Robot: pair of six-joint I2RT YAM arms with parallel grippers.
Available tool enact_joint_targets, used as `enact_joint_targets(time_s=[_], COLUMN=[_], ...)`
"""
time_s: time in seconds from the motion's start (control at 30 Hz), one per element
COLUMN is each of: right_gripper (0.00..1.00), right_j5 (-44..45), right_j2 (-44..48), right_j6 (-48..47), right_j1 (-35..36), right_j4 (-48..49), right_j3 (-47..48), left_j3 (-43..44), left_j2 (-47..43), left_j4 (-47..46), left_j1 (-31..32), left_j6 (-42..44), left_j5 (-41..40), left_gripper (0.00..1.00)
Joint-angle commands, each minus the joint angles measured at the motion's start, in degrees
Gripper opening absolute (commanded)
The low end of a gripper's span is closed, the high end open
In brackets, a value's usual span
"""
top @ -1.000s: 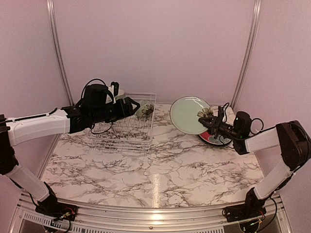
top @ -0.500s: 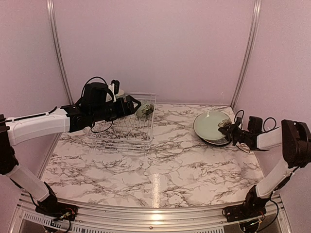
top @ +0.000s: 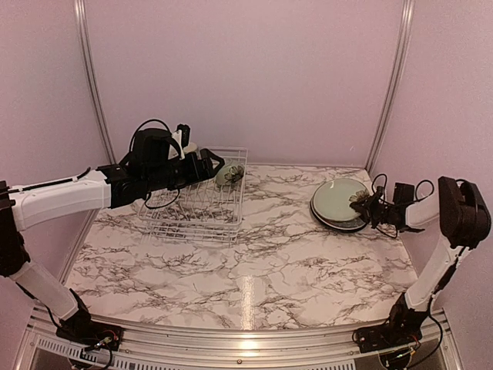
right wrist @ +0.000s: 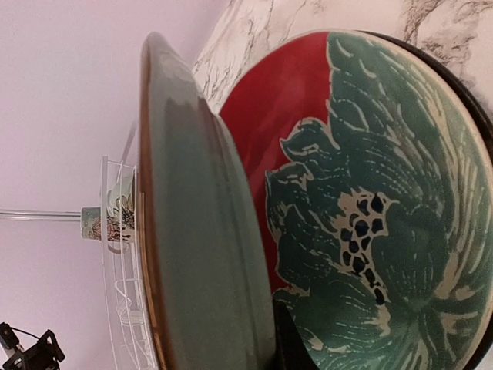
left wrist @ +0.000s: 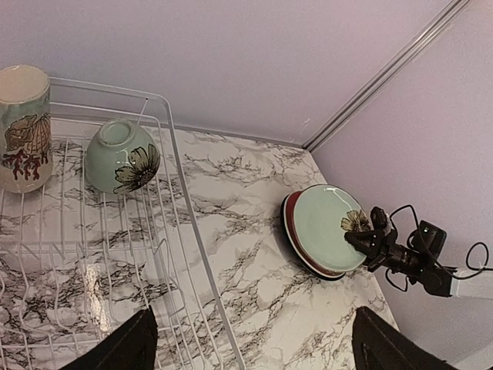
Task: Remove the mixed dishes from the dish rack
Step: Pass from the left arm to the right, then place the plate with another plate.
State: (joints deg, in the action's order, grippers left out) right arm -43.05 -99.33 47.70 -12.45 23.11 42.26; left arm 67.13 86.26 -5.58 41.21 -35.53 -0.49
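Observation:
The pale green plate (top: 337,198) lies tilted on a dark-rimmed plate (top: 333,223) at the right of the table. That lower plate's face is red and dark green (right wrist: 370,208). My right gripper (top: 359,203) is shut on the green plate's rim at its floral mark; the lower plate's face (right wrist: 200,231) fills much of the right wrist view. The white dish rack (top: 192,231) stands at the back left. It holds the small green bowl (top: 229,173) upside down and the floral mug (top: 185,146). My left gripper (top: 216,166) is open and empty above the rack.
Both plates (left wrist: 327,227) sit close to the right wall and the back right corner post. In the left wrist view the bowl (left wrist: 123,154) and mug (left wrist: 23,127) are at the rack's (left wrist: 202,262) far end. Marble tabletop lies between rack and plates.
My right gripper has swung the green plate from nearly upright down and to the right onto the dark-rimmed plate. The left arm has barely moved.

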Motion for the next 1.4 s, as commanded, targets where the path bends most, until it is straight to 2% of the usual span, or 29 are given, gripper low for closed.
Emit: enact_joint_targets(time_s=[0.0, 0.1, 0.37, 0.5, 0.6, 0.73, 0.97, 1.1, 1.37], right_gripper=[0.02, 0.04, 0.24, 0.32, 0.34, 0.45, 0.61, 0.63, 0.65], right_j5=[-2.6, -2.6, -0.8, 1.3, 2.2, 5.0, 13.0, 18.6, 28.6], right_j2=[-1.9, -3.3, -3.0, -1.9, -1.2, 1.0, 3.4, 3.6, 2.2], right_j6=[0.9, 1.3, -1.4, -4.5, -6.8, -10.6, -20.8, -25.6, -31.2], right_j1=[-0.3, -0.3, -0.3, -0.3, -0.3, -0.3, 0.3, 1.6, 6.3], right_j4=[7.8, 8.4, 6.2, 1.8, -1.4, -6.3, -20.3, -28.0, -35.7], right_j3=[3.2, 3.7, 3.5, 3.6, 4.0, 4.2, 7.7, 9.6, 13.8], left_j3=[1.4, 1.6, 1.3, 1.1, 0.8, 0.5, 0.1, -0.1, 1.1], left_j2=[1.0, 1.4, 1.8, 1.9, 2.0, 1.9, 1.9, 1.7, 1.7], left_j4=[1.5, 1.6, 1.5, 1.4, 1.3, 1.0, 0.6, 0.6, 1.6], left_j1=[-0.2, -0.2, -0.2, -0.2, -0.2, -0.2, 0.0, 0.2, 1.3], left_j6=[0.7, 0.6, 0.6, 0.7, 0.6, 0.3, 0.0, -0.1, 0.8], left_j5=[0.2, 0.2, 0.2, 0.2, 0.2, 0.2, 1.6, 1.6, 0.8], left_gripper=[0.9, 0.9, 0.9, 0.9, 0.9, 0.9, 0.9, 0.9, 0.9])
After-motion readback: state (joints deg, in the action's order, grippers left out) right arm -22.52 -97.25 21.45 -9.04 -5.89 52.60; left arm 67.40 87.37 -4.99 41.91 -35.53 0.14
